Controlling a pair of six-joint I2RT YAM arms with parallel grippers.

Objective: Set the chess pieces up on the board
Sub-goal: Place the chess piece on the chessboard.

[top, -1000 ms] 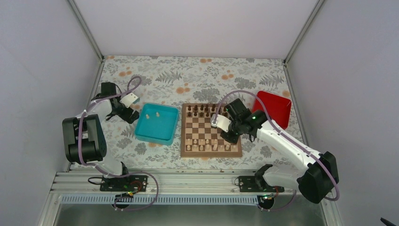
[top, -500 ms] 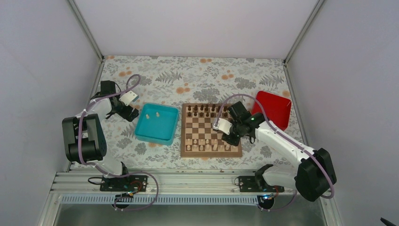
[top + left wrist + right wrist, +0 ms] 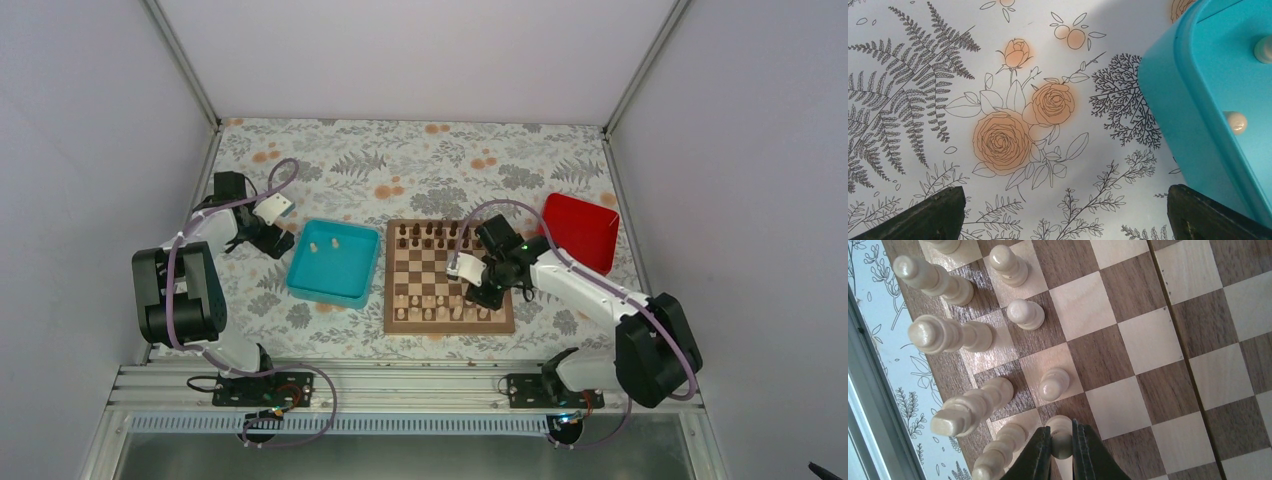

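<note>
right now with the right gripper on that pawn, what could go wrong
The right gripper holds the pawn in a crowded row, so opening could knock the tall piece beside it.
Whether the pawn touches the board is unclear. Released high, it may topple.

A: Where is there room over the board (image 3: 427, 266)?
B: Its middle rows lie bare. Pale chess pieces (image 3: 430, 313) crowd the near edge, and dark pieces (image 3: 428, 231) line the far edge.
A: And beside it?
B: The teal tray (image 3: 325, 297) stands just off the left edge, the red box (image 3: 580, 230) off the far right corner.
</note>
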